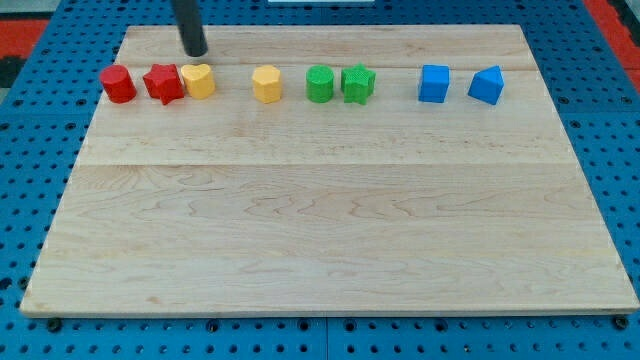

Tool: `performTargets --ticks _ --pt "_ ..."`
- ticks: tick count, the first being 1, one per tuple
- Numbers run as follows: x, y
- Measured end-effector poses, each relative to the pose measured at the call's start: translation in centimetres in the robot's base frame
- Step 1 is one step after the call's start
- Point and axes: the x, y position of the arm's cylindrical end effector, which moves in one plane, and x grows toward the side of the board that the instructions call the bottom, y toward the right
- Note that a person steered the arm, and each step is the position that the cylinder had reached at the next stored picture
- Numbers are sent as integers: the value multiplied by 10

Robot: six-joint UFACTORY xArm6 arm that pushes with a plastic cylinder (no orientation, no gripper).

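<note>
My tip, a bare rod with no claw to spread or close, stands just behind the small yellow heart-shaped block, which looks light, rigid and easily slid on the smooth wooden board, touching the red star-shaped block at its left.

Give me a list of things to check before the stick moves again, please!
1. My tip in view: ok, near the view's top left.
2. Tip touching a block: cannot tell; it sits just above the yellow heart block and red star block.
3. Red star and yellow heart apart: not ok, they touch.
4. Green round block and green star block apart: cannot tell, very close.
5. All blocks on the wooden board: ok, in one row near the top.
</note>
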Motion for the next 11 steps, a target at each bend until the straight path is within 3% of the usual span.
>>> performTargets --ticks 1,7,11 --pt "-9 30" --pt "-7 32" --pt "-7 72"
